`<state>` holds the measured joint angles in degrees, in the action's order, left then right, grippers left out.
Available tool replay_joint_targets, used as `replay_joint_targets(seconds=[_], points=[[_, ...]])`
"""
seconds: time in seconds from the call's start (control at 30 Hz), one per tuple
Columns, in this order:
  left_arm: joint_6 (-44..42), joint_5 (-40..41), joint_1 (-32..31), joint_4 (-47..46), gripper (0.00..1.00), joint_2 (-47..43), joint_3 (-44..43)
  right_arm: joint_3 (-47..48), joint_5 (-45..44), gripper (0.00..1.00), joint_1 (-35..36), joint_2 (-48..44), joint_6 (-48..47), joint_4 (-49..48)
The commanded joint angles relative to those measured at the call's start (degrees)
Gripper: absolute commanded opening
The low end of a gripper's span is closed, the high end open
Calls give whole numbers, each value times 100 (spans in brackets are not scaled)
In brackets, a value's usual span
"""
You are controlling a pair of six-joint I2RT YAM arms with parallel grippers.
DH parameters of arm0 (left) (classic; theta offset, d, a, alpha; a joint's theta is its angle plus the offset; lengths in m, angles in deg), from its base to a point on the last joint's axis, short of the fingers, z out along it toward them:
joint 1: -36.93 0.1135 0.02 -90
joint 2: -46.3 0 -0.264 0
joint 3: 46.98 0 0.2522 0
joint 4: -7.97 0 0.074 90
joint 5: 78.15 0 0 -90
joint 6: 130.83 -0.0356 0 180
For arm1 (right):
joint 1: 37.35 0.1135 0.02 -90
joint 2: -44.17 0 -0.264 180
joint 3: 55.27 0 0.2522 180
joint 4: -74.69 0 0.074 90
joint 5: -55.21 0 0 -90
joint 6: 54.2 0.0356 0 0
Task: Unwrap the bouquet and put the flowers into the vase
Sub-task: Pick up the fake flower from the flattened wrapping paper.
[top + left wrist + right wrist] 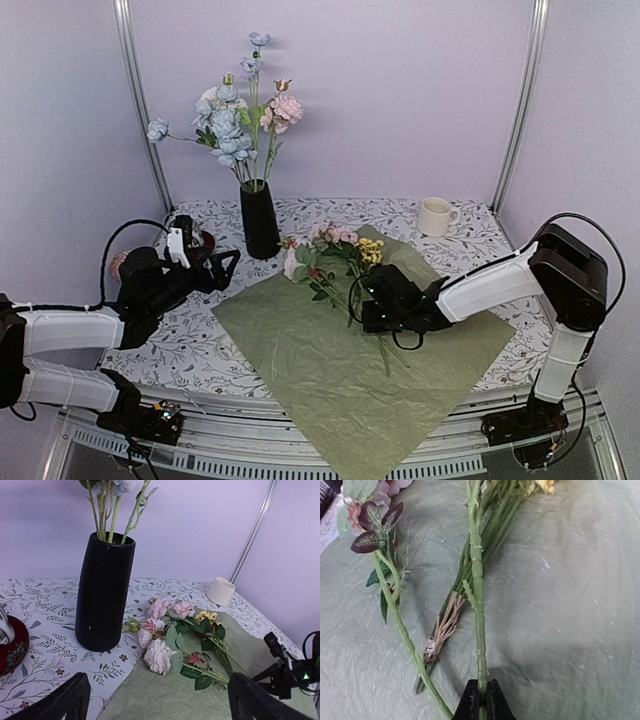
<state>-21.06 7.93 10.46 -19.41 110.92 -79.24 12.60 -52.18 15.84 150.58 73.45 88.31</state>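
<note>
The right gripper (480, 689) is pinched shut on the low end of one long green plastic stem (476, 580). The stem lies among the other pastel artificial flowers (172, 640) on the flattened olive-green crinkled paper wrap (330, 380), near the tall matte black tapered vase (260, 222), which holds several blue and pink blooms (228, 122). I'd guess the stem is light, springy, slick and top-heavy, so a hold nearer its middle would swing less. The left gripper (226, 266) hangs with its jaws wide and holds nothing.
</note>
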Motion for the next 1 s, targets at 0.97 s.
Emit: replay_joint_targets(seconds=[0.97], points=[[-231,-2316,-630,-1644,94,524,-33,-2403,1007,4,746,-2010,-1646,-5847]])
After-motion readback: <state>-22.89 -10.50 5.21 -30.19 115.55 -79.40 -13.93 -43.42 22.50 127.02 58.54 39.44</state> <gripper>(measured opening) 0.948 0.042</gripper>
